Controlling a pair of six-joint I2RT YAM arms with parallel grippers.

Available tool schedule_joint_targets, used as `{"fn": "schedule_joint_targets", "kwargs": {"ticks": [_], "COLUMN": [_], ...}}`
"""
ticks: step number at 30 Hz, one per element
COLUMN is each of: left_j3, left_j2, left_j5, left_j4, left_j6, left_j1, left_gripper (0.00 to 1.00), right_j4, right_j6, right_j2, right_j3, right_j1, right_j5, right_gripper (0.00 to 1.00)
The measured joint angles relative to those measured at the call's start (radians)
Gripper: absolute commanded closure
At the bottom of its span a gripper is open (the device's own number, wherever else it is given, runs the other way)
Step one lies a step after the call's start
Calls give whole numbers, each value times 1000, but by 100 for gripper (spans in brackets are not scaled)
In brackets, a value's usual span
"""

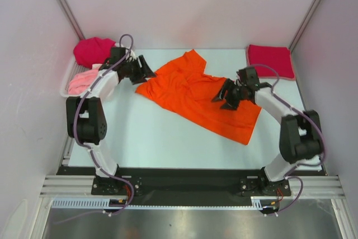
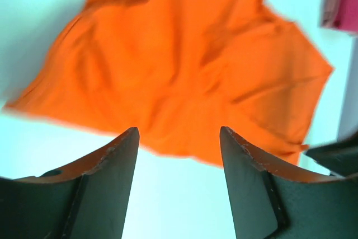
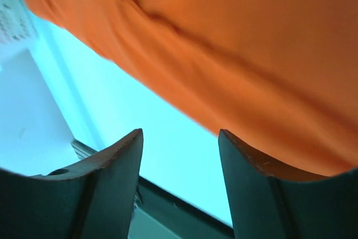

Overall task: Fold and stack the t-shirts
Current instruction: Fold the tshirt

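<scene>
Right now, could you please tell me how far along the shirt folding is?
Done: a red shirt lies folded at the far right corner. In hand: the orange shirt lies spread and rumpled mid-table, unfolded; the left gripper and right gripper are open, holding nothing. Remaining: folding the orange one, then the magenta shirt and pink shirt bunched at the tray, and stacking.

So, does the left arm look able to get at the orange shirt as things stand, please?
Probably yes. The left gripper hangs open right at the edge of the orange shirt, with only bare table between them. The right gripper is over the other side of it, out of the way.
</scene>
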Motion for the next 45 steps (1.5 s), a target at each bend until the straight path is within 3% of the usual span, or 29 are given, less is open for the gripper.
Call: {"fn": "schedule_joint_targets", "kwargs": {"ticks": [7, 14, 26, 45], "left_j3": [-245, -306, -224, -134], "left_j2": [-61, -61, 22, 118], "left_j5": [-101, -222, -249, -391], "left_j4": [-17, 31, 143, 27], "left_j6": [31, -34, -161, -280], "left_j1": [86, 108, 107, 44], "left_gripper": [37, 37, 42, 41], "right_j4": [-101, -178, -163, -204], "right_j6": [-4, 49, 86, 83], "right_j2": [-370, -586, -579, -587], "right_j3": [-378, -534, -662, -572], "right_j1": [-60, -195, -363, -398], "right_j5": [-3, -15, -76, -96], "right_gripper": [33, 32, 32, 32]}}
